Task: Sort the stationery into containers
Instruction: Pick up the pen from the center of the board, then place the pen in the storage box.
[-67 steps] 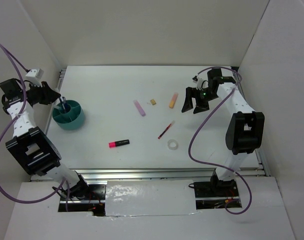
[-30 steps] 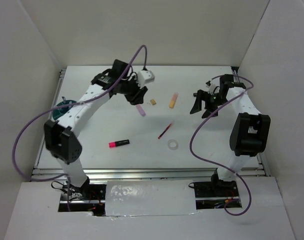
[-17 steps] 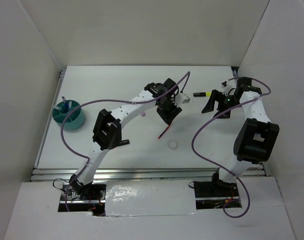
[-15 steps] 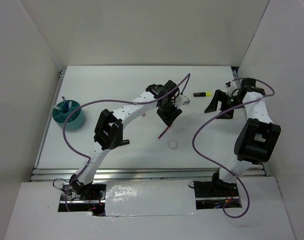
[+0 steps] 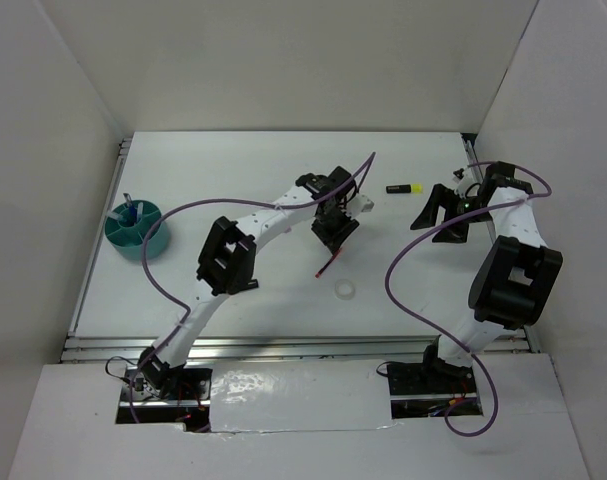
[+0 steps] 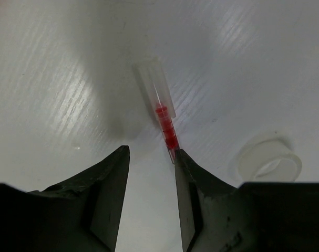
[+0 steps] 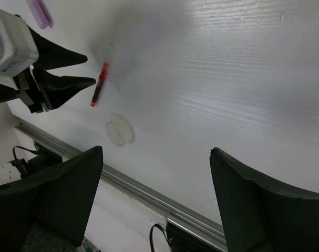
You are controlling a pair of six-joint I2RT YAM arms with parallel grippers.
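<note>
Left end effector [image 6: 150, 155], fingers apart, sits above one end of the red pen [image 6: 164, 123], which lies on the worktop [image 6: 54, 79] near the tape ring [image 6: 269, 163]. Right end effector [image 7: 156, 152], fingers spread wide, holds nothing. The teal cup [image 5: 143, 243] stands far left.

Pretty clearly a robotics lab test cell, not a home setup: white worktop [image 5: 233, 165] boxed in by plain white panels [image 5: 283, 60] along its far, left and right edges, metal rail [image 5: 283, 346] on the near edge, purple cables [image 5: 387, 285] looping loose.
</note>
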